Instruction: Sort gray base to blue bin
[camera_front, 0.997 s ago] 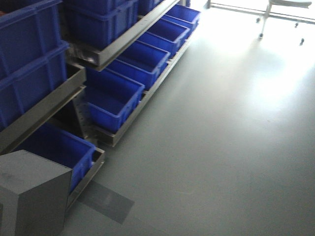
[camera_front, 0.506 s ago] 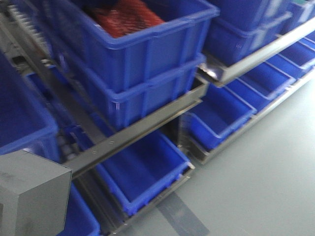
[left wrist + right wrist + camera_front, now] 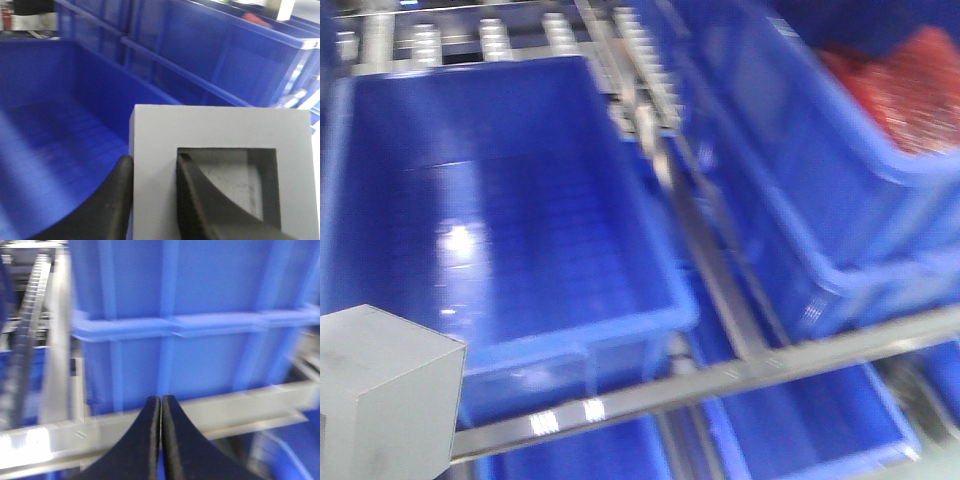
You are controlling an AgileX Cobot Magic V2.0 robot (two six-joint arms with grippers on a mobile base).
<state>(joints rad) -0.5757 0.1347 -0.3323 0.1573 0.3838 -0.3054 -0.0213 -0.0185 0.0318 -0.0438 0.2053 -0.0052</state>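
I see the gray base (image 3: 210, 127) matt and smooth, the blue bin (image 3: 520, 230) glossy plastic with a gridded floor, the rack rail (image 3: 770, 368) bare metal.

The gray base (image 3: 220, 130) is a matte gray block with plain flat sides. One face has a square recess sunk into it, and that face is turned toward the left wrist camera. It is held off the ground by the left gripper (image 3: 152, 159) - one jaw inside the recess, the other against the outer side, pinching the wall between them. The blue bin (image 3: 655, 240) is a large, bright-blue rectangular crate with sloping smooth walls, a thick rim and a glossy grid-patterned floor. It sits open-topped on a metal rack shelf (image 3: 720, 385). In the front view the base hangs at the bin's near left corner.
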